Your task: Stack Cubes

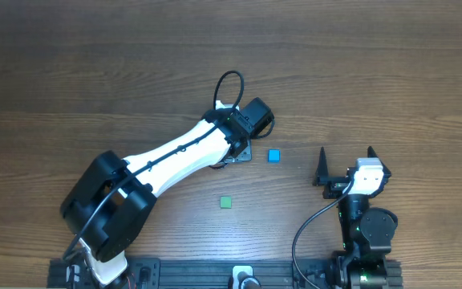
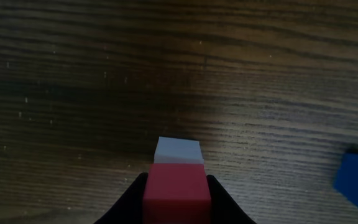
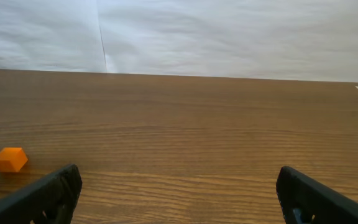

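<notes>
At the left of the wooden table (image 1: 70, 64), the left gripper (image 2: 177, 179) is seen clamped on a red cube (image 2: 176, 194), one finger against each side face. Directly past the red cube a white cube (image 2: 179, 150) is seen on the table. Whether the two are touching cannot be told. The step in hand is judged to be the placing of the red cube on the white one. For this to be done well, the red cube should be centred over the white one and its edges squared to it. It should then be lowered gently until it is borne flat, and only then should the fingers be parted, straight outward, so that nothing is nudged. A green cube (image 1: 226, 202) lies nearer the arm bases, and a blue cube (image 1: 273, 155) lies just beside the stacking spot, so sideways drift toward it should be avoided. At the right, the right gripper (image 1: 346, 164) is held spread wide and empty, and an orange cube (image 3: 10, 159) is seen on the table ahead of it.
</notes>
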{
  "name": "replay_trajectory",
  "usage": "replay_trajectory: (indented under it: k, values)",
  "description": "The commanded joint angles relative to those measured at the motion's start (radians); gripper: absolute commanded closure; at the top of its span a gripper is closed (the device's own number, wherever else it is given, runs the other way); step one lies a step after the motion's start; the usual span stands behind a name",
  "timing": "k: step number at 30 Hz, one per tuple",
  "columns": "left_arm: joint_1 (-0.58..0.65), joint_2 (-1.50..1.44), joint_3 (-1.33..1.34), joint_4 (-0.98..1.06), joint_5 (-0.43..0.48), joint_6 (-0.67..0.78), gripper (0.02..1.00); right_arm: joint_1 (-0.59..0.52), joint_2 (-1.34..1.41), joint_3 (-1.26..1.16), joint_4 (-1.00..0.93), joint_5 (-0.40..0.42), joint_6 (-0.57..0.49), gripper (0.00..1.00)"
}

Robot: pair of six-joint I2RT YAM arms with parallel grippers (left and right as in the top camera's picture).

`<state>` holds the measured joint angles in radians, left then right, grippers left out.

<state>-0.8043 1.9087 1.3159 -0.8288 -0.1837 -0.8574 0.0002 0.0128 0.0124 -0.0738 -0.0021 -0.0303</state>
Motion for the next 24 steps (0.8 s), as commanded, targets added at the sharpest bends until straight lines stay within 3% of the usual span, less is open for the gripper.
replay_trajectory:
  k: [1,14,24]
  values:
    - [-0.003,0.029,0.014,0.003,0.003,-0.015,0.978,-0.005,-0.007,-0.007,0.001,-0.008,-0.005,0.009]
    - [-0.003,0.037,0.014,0.006,0.002,-0.015,0.972,-0.005,-0.007,-0.007,0.001,-0.008,-0.005,0.009]
    - [-0.003,0.037,0.014,0.006,-0.001,-0.015,0.787,-0.005,-0.007,-0.007,0.001,-0.008,-0.005,0.007]
